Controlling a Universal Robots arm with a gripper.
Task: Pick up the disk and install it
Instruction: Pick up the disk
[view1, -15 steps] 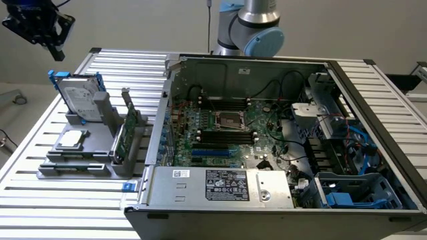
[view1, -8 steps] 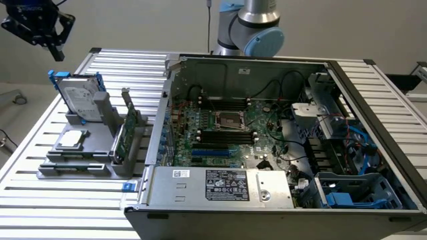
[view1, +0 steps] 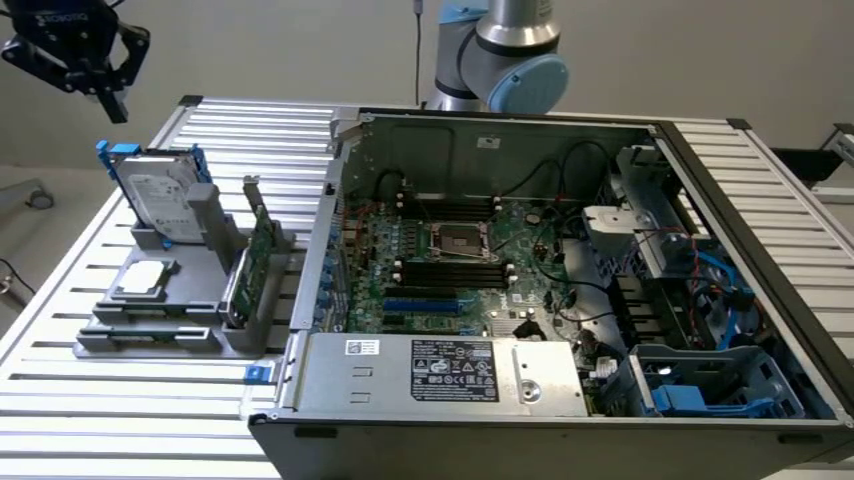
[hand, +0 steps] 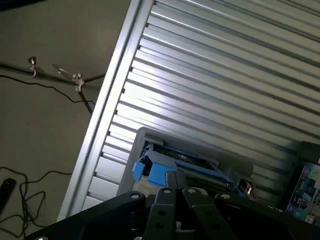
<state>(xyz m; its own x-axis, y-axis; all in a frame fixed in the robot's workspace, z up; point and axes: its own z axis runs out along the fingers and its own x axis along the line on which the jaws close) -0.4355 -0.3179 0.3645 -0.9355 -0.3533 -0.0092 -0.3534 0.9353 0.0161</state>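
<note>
— What's on the worktop (view1: 80, 400)?
— An open computer case (view1: 400, 140) takes up the exterior view's right side. Near the edge on that view's left, a grey holder (view1: 174, 300) carries the disk (view1: 158, 200), upright at its far end.
— And the gripper (view1: 112, 100)?
— Above the far corner on that side, clear of the disk, fingers pressed together, holding nothing.

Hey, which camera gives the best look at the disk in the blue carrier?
The exterior view: the disk stands on edge in the grey rack, label face visible. The wrist view catches its blue upper edge, partly hidden.
</note>
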